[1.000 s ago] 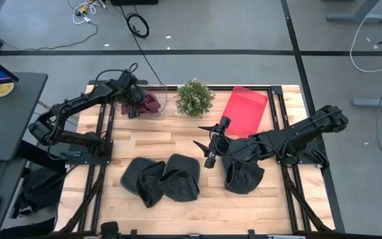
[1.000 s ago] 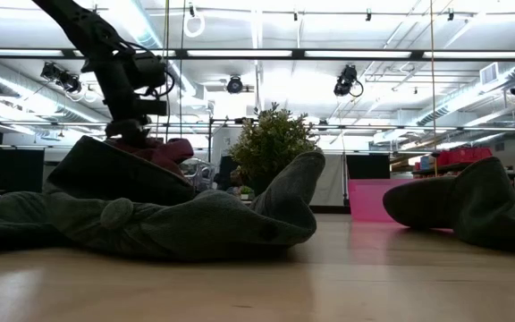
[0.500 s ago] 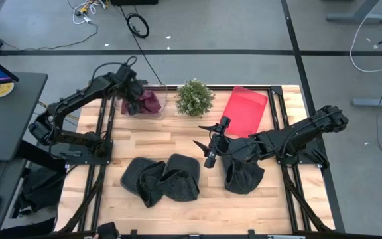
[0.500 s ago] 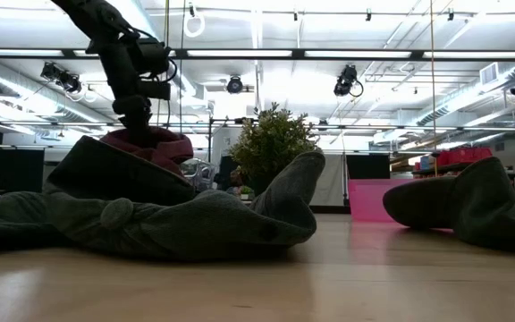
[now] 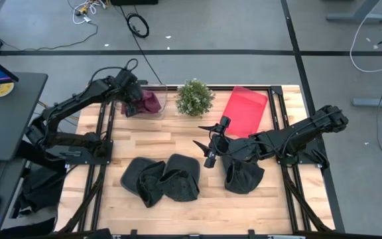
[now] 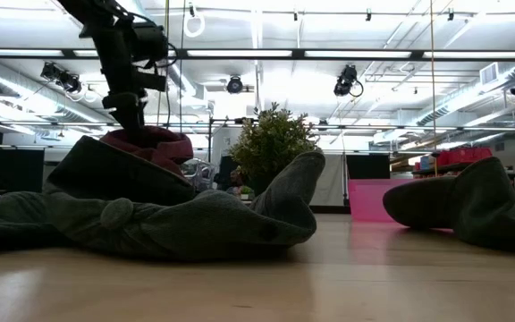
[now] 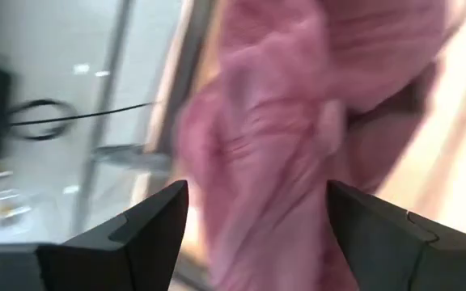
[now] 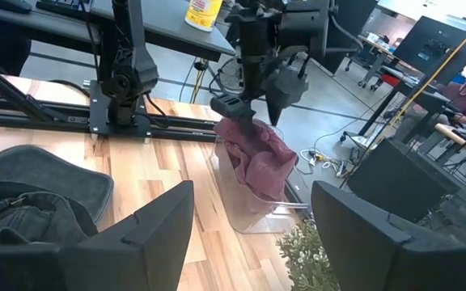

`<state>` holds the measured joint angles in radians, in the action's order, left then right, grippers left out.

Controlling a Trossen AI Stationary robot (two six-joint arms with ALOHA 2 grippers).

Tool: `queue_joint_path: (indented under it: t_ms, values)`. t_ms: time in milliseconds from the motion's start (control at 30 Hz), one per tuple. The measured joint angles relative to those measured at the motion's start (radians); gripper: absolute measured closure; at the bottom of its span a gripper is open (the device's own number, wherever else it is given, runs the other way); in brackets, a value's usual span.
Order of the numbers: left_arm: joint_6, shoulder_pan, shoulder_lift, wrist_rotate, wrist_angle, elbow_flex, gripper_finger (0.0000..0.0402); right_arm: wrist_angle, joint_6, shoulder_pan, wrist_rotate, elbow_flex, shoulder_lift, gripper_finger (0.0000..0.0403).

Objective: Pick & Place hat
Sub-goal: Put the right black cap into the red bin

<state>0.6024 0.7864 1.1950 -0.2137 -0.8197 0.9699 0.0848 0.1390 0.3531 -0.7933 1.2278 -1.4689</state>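
The dark pink hat [image 5: 151, 102] lies crumpled in a clear bin [image 8: 245, 212] at the table's far left; its top sticks up over the bin's rim. My left gripper [image 5: 132, 105] stands open just above it, fingers pointing down; the hat [image 7: 298, 121] shows beyond the spread fingers. Whether a fingertip still brushes the cloth cannot be told. Several dark grey hats [image 5: 161, 179] lie near the front edge. My right gripper [image 5: 208, 154] waits open above mid-table, with one dark hat [image 5: 244, 178] under its arm.
A small potted plant [image 5: 194, 97] stands at the far middle, and a red bin [image 5: 245, 110] lies to its right. Bare wood shows between the far objects and the dark hats in front.
My left gripper has opened and let go of the pink hat, then risen a little above it. The hat has settled into the clear bin and stays there. My right arm has kept still.
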Motion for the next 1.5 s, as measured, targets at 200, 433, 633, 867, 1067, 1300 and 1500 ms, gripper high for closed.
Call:
queue_joint_path:
  t_ms: [200, 433, 633, 867, 1067, 1300, 1500]
  values:
    - [-0.021, -0.064, -0.094, -0.083, -0.008, 0.0, 0.0106, 0.0, 0.0, 0.0, 0.0, 0.0, 0.0, 0.015]
    - [-0.142, -0.236, -0.217, 0.053, -0.061, 0.0, 0.0106, 0.0, 0.019, 0.0, 0.0, 0.0, 0.0, 0.015]
    - [-0.363, -0.448, -0.256, 0.226, -0.039, 0.0, 0.0106, 0.069, -0.034, 0.0, 0.0, 0.0, 0.0, 0.0149]
    - [-0.525, -0.765, -0.201, 0.235, 0.08, 0.0, 0.0106, 0.244, -0.206, 0.0, 0.001, 0.0, 0.0, 0.015]
    - [-0.654, -0.988, -0.112, 0.183, 0.183, 0.0, 0.0106, 0.496, -0.495, 0.002, 0.101, 0.0, 0.0, 0.015]
    - [-0.696, -1.122, 0.001, 0.102, 0.202, 0.0, 0.0106, 0.701, -0.867, 0.002, 0.275, 0.0, -0.029, 0.015]
    - [-0.695, -1.145, 0.063, 0.102, 0.186, -0.001, 0.0106, 0.815, -1.05, 0.001, 0.331, 0.0, -0.132, 0.0156]
